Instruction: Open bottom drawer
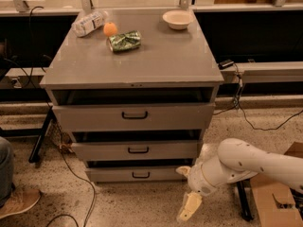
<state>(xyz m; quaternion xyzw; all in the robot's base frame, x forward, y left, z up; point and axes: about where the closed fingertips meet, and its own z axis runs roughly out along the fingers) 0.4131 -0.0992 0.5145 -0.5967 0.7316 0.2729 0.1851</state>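
The grey cabinet (pixel 135 63) has three drawers. The bottom drawer (pixel 113 175) is the slimmest front, low near the floor, with a small black bar handle (pixel 140 175). Its front sits in line under the middle drawer (pixel 104 151) and no tray shows. My gripper (pixel 185 189) is on the white arm (pixel 241 162) at the lower right, just right of the bottom drawer's right end and near the floor. Its two cream fingers are spread apart and hold nothing. It is well right of the handle.
On the cabinet top lie a plastic bottle (pixel 89 22), an orange (pixel 110 29), a green bag (pixel 125 40) and a white bowl (pixel 177 19). A cardboard box (pixel 277 193) stands at the right. Cables (pixel 71 174) run on the floor at the left, by a shoe (pixel 19 201).
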